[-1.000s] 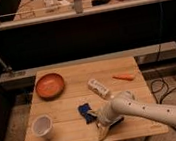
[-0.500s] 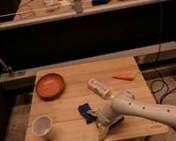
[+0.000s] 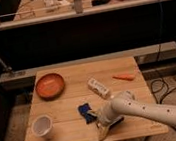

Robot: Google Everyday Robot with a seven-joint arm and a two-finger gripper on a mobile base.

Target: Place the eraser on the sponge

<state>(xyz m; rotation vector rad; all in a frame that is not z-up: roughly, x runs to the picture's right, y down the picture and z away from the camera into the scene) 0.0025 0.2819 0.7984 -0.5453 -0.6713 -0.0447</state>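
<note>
The sponge (image 3: pixel 84 110), a small dark blue block, lies on the wooden table (image 3: pixel 76 132) a little left of centre near the front. My gripper (image 3: pixel 103 127) is at the end of the white arm (image 3: pixel 154 114), which reaches in from the lower right. It sits just right of and in front of the sponge, low over the table, close to the sponge's right edge. The eraser is not visible; the gripper and wrist cover the spot beside the sponge.
An orange bowl (image 3: pixel 50 85) stands at the back left and a white cup (image 3: pixel 42 127) at the front left. A mostly white oblong pack (image 3: pixel 99 88) lies mid-table, and a small orange stick (image 3: pixel 123 77) at the back right. A dark panel runs behind the table.
</note>
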